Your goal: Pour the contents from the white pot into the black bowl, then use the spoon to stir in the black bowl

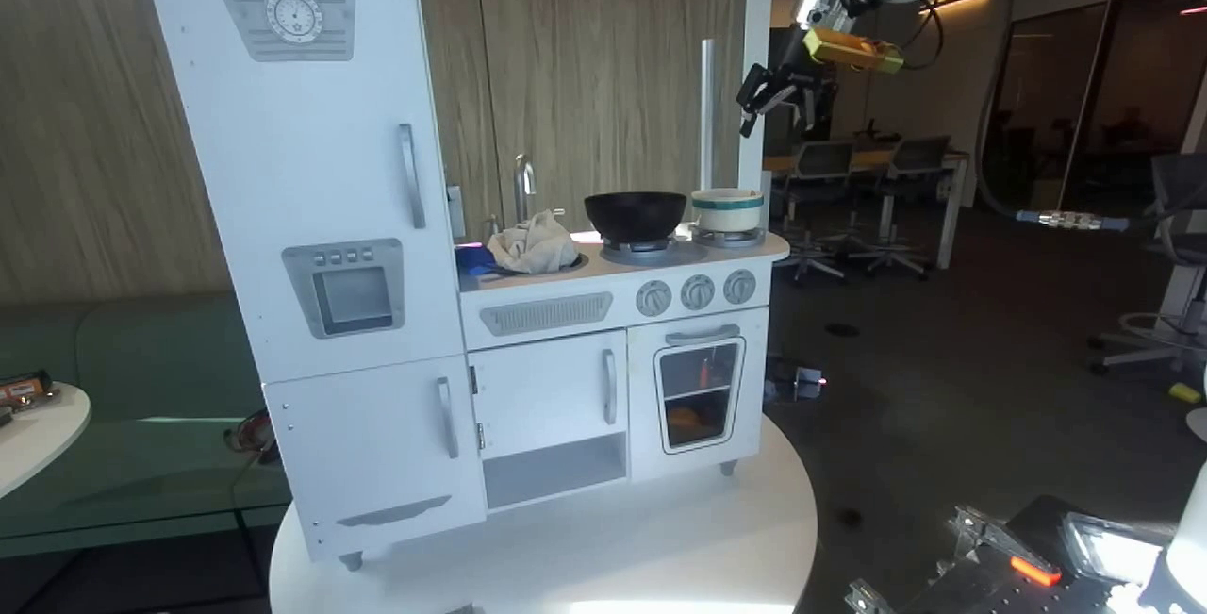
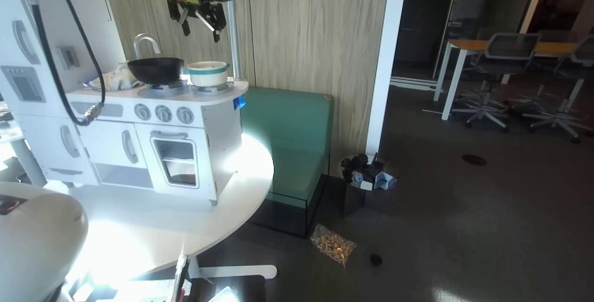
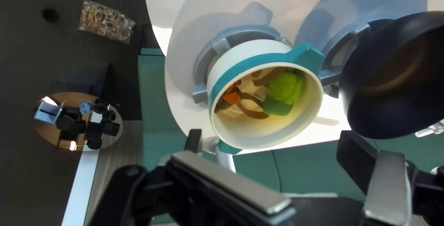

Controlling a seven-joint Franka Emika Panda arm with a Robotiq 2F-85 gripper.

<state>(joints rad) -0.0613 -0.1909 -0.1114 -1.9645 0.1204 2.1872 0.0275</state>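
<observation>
There are one pot (image 1: 727, 217), one bowl (image 1: 636, 217) and three knobs (image 1: 698, 291).

Room over pot (image 1: 728, 216), bowl (image 1: 635, 218) crowding (one side)

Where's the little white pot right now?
In both exterior views, the white pot sits on the right-hand burner, just right of the black bowl; in the wrist view it is near the middle, left of that bowl.

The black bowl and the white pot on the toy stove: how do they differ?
The black bowl is dark all over; the white pot is pale with a teal band. The black bowl is wider and flares toward its rim; the white pot is narrower with straighter sides. Both are round, open-topped and set on burners.
</observation>
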